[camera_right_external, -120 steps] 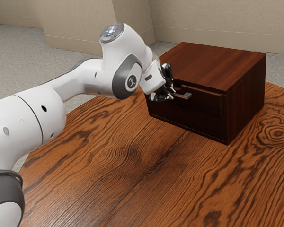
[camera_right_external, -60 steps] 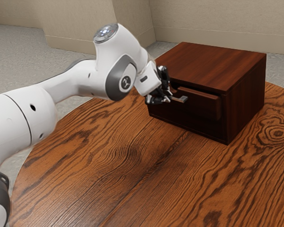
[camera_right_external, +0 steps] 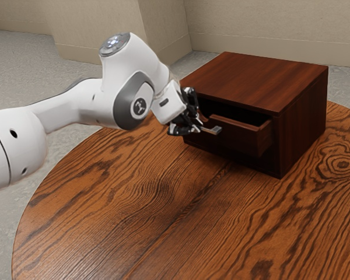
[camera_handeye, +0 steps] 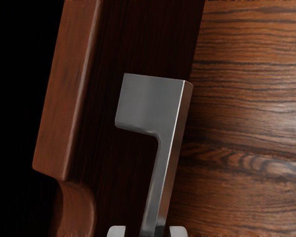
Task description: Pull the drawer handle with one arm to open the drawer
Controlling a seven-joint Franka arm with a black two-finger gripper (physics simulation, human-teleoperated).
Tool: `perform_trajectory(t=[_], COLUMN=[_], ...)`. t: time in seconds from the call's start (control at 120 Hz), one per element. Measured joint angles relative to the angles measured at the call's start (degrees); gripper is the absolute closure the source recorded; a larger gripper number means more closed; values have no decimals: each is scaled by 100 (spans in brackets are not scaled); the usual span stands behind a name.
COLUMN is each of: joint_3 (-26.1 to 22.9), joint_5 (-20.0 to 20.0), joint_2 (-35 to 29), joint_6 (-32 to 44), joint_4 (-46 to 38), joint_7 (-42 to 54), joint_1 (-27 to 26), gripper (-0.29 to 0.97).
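Now: the white arm (camera_right_external: 93,108) enters from the exterior view's left and reaches toward its right, ending in the black claw (camera_right_external: 196,123) just in front of a dark wooden cabinet (camera_right_external: 262,79). The cabinet stands on a round wooden table (camera_right_external: 163,221) with heavy grain, toward the table's far edge on the exterior view's right. The drawer (camera_right_external: 239,135) is partly out of the cabinet's front. Its face sits forward of the cabinet body, and a shadowed gap shows between its top edge and the cabinet's top panel. The inside of the drawer is too dark to read. A grey metal handle (camera_right_external: 212,129) projects from the drawer's face toward the arm. The claw is clamped on the handle, one finger on each side, at the end nearest the arm. In the wrist view the handle (camera_handeye: 155,118) shows a broad rectangular part away from the claw. It narrows to a slim bar that runs back between two pale fingertips (camera_handeye: 117,231), which flank it closely. Behind the handle lies the dark drawer face (camera_handeye: 118,49), with a lighter wooden edge alongside it and black shadow beyond. On the handle's other side is the table grain (camera_handeye: 246,123). Grey floor (camera_right_external: 29,64) and beige walls (camera_right_external: 268,23) lie beyond the table.
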Motion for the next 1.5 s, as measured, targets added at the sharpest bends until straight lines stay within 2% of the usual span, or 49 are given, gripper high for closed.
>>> perform_trajectory(t=[0.942,1.5], joint_3=[-8,-208], joint_5=[23,57], joint_2=[-1151,-1661], joint_6=[186,239], joint_4=[-1472,-2073], joint_7=[-84,-120], joint_1=[53,235], gripper=[67,67])
